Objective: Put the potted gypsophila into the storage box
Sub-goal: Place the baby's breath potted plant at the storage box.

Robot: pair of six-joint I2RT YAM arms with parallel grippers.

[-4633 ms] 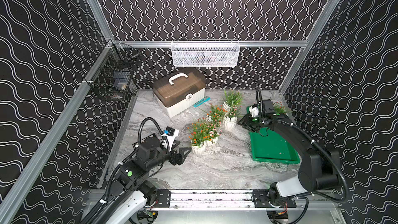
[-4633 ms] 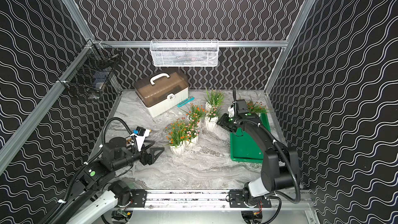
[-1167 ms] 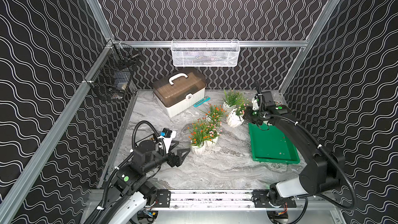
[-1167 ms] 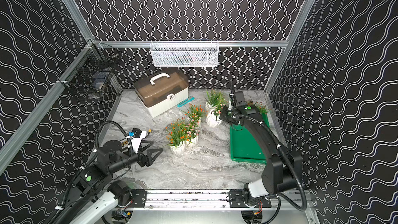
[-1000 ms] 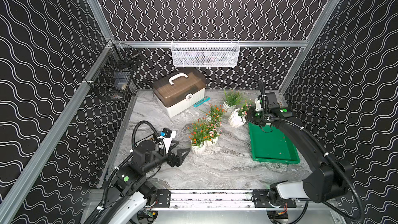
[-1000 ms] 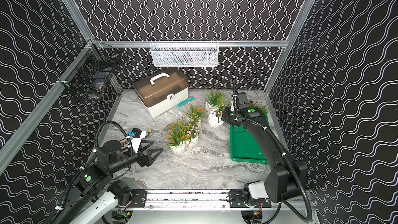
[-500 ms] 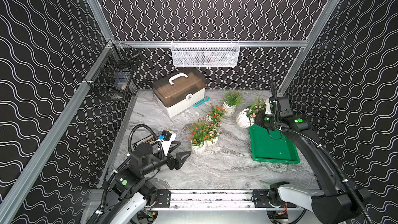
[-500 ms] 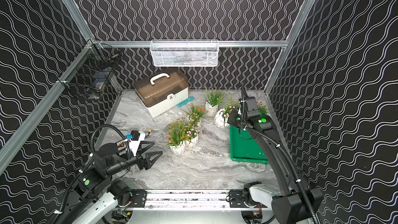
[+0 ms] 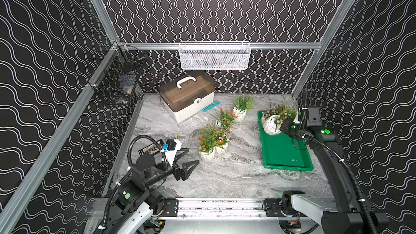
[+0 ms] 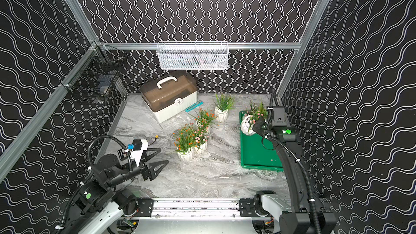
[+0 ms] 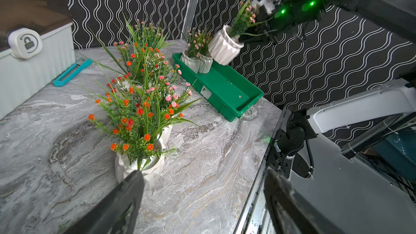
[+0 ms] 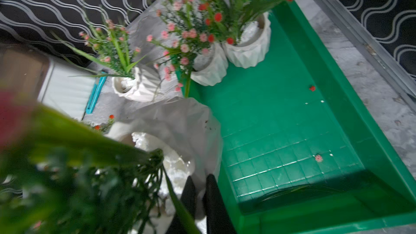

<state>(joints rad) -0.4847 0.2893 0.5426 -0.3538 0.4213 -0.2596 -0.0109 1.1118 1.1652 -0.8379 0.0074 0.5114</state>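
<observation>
Pinching one tilted potted gypsophila [image 9: 270,127] by its rim over the three-o'clock storage box [image 9: 284,154], right fingers [image 12: 214,199] may be slipping; left fingers [image 11: 126,199] are gaping wide.

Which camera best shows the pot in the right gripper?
Left wrist view: the held pot shows whole from the side, tilted, gripped at its rim by the right gripper, above the storage box. Both top views show the pot small, from above; the right wrist view shows it close and blurred.
</observation>
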